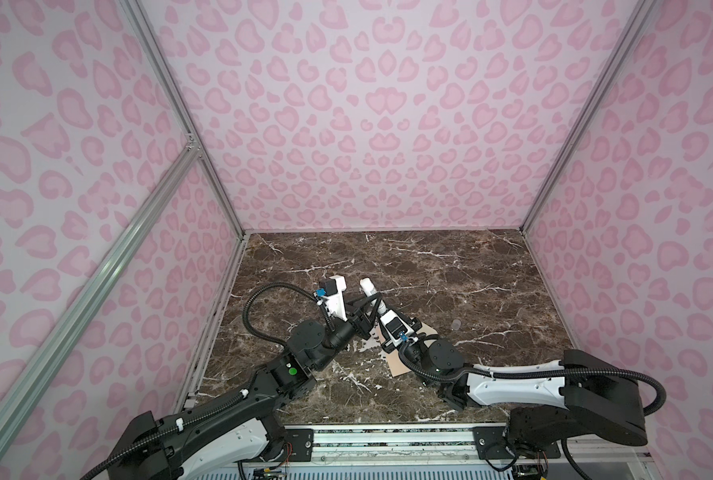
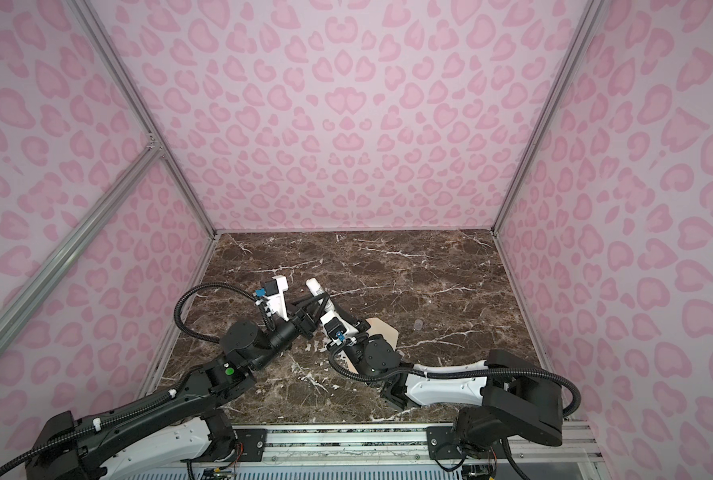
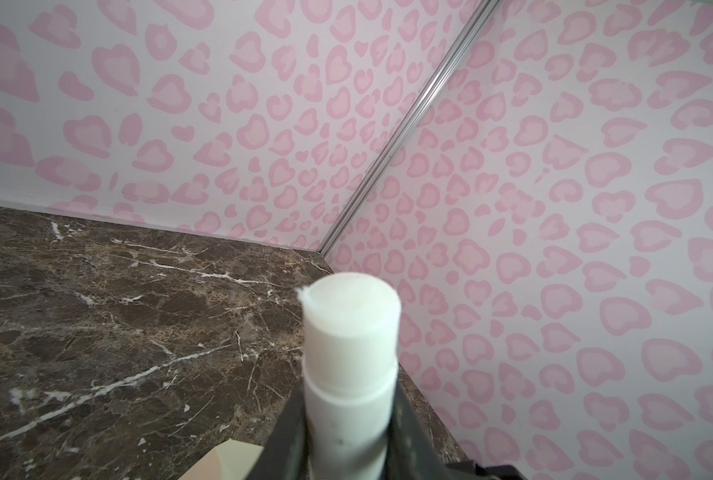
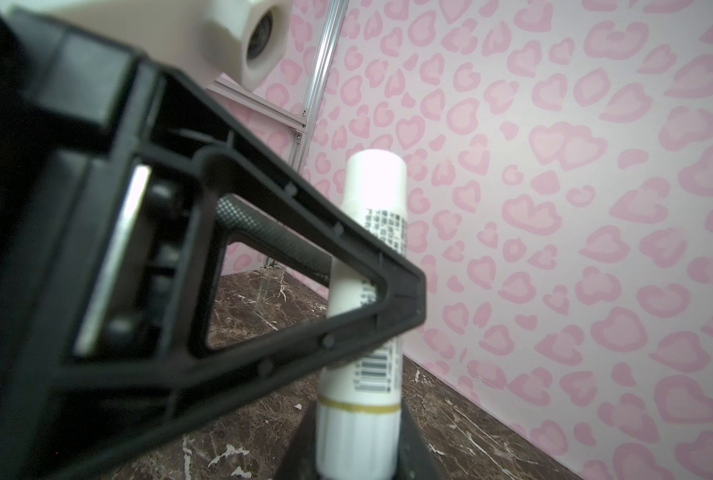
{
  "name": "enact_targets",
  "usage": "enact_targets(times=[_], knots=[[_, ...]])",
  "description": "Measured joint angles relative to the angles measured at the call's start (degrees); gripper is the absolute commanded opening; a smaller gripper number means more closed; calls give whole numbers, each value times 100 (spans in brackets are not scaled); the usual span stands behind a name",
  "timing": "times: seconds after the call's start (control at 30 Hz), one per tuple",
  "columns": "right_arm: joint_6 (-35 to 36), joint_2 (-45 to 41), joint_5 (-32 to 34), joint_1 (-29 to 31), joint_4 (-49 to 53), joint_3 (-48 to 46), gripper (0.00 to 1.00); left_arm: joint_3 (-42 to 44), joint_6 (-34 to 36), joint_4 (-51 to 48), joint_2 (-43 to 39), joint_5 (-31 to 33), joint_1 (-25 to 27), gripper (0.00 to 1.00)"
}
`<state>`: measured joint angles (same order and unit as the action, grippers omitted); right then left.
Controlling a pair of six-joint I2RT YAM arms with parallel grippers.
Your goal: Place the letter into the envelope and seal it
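Note:
A white glue stick (image 1: 366, 286) hangs tilted over the marble table (image 1: 450, 270), held by both grippers. My left gripper (image 1: 372, 300) is shut across the middle of the tube. In the left wrist view the bare glue end (image 3: 352, 324) sticks out past the left gripper (image 3: 348, 399). My right gripper (image 4: 359, 440) is shut on the ribbed base of the glue stick (image 4: 373, 187). The peach envelope (image 1: 426, 331) lies flat under the right wrist, mostly covered by the arm; a corner of the envelope (image 3: 226, 461) shows in the left wrist view. The letter is out of view.
A small clear cap (image 1: 456, 324) lies on the marble right of the envelope. Pink patterned walls (image 1: 388, 124) close in the table at the back and both sides. White scuff marks (image 1: 352, 376) dot the marble near the front.

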<state>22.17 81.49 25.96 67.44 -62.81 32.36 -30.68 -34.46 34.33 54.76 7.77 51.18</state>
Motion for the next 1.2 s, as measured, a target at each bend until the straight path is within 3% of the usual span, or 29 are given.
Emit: enact_targets(times=[0.33, 0.77, 1.1, 1.2], knots=[[-726, -660, -433, -142, 979, -35, 24, -33, 0, -24, -7, -304, -39, 4], [-3018, -1788, -3755, -1388, 2310, -374, 24, 319, -157, 201, -151, -1696, -356, 4], [-4277, -1860, -5486, -1923, 2588, -310, 24, 448, -83, 229, -321, -2380, -468, 4], [-4498, -1836, -5781, -2017, 2594, -310, 30, 474, -63, 177, -354, -2463, -476, 4]])
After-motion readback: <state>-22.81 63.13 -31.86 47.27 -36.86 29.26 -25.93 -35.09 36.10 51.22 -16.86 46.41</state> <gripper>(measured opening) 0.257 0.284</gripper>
